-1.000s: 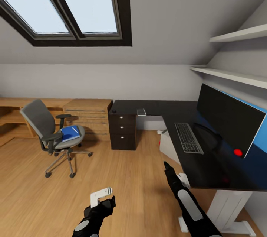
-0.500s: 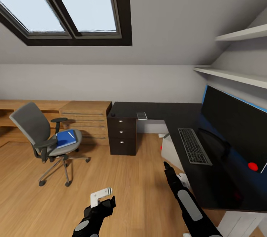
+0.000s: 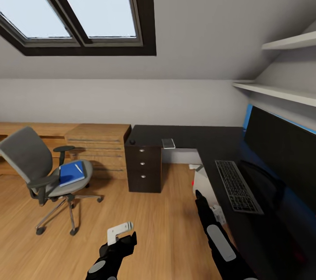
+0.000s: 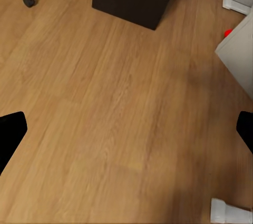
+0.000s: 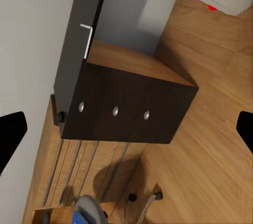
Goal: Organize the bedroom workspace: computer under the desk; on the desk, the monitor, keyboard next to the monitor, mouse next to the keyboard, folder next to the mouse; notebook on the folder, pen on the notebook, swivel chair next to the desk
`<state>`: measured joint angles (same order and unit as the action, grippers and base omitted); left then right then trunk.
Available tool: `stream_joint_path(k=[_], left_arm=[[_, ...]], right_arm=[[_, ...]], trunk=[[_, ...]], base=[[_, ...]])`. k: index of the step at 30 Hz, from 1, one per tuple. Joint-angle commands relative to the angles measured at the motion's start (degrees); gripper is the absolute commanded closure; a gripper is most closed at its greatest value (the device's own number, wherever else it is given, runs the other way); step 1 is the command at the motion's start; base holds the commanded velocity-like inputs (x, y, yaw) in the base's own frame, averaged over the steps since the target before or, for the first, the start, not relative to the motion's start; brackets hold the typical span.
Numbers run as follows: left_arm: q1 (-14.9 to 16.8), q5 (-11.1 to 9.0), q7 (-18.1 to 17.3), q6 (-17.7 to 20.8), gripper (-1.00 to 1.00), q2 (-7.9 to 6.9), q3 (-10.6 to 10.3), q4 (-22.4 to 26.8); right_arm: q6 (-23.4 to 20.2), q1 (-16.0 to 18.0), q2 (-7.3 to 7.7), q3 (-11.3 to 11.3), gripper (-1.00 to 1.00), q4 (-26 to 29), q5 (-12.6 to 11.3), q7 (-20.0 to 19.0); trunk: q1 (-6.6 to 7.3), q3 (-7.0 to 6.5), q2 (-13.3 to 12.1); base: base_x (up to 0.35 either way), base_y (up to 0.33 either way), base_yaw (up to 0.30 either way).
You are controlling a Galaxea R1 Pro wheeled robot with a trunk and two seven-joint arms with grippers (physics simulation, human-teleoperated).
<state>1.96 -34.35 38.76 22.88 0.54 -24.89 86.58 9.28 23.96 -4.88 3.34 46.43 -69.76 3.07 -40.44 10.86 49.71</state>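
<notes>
We see the monitor [image 3: 281,148] cut off by the head view's right edge, its foot in sight. The desk [image 3: 184,133] hides most of the computer [image 3: 204,181]. The small pale item [image 3: 168,143] at the desk's front edge is too small to name.

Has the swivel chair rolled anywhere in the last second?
No. The swivel chair keeps its place before the wooden drawer bench; the whole view spread outward, so the camera moved forward.
</notes>
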Motion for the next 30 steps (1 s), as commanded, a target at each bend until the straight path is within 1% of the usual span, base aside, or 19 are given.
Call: stream_joint_path(k=[1, 11, 17, 22, 25, 30], left_arm=[[0.1, -0.4, 0.4, 0.2, -1.0, -0.01, -0.1, 0.1], [0.1, -0.3, 0.4, 0.2, -1.0, -0.01, -0.2, 0.1], [0.1, -0.3, 0.5, 0.1, -1.0, 0.03, -0.2, 0.1], [0.1, -0.3, 0.8, 0.1, -1.0, 0.07, -0.2, 0.1], [0.1, -0.3, 0.9, 0.1, -1.0, 0.08, -0.2, 0.1], [0.1, -0.2, 0.8, 0.0, -1.0, 0.05, -0.2, 0.1]], right_arm=[[0.5, 0.0, 0.05, 0.3, -1.0, 0.1, -0.6, 0.3], [0.8, 0.0, -0.1, 0.3, -1.0, 0.1, -0.6, 0.4], [0.8, 0.0, -0.45, 0.3, -1.0, 0.1, -0.6, 0.5], [0.8, 0.0, -0.7, 0.2, -1.0, 0.0, -0.6, 0.8], [0.8, 0.0, -0.73, 0.2, -1.0, 0.0, -0.6, 0.9], [0.8, 0.0, -0.71, 0.1, -1.0, 0.0, -0.5, 1.0]], trunk=[[-0.04, -0.01, 0.1], [-0.04, -0.9, 0.1], [-0.04, -1.44, 0.1], [-0.04, -1.86, 0.1], [-0.04, -2.09, 0.1], [-0.04, -2.46, 0.1]], base=[[0.321, 0.0, 0.0], [0.322, 0.0, 0.0], [0.321, 0.0, 0.001], [0.301, 0.0, 0.093], [0.179, 0.0, 0.166], [0.03, 0.0, 0.181]])
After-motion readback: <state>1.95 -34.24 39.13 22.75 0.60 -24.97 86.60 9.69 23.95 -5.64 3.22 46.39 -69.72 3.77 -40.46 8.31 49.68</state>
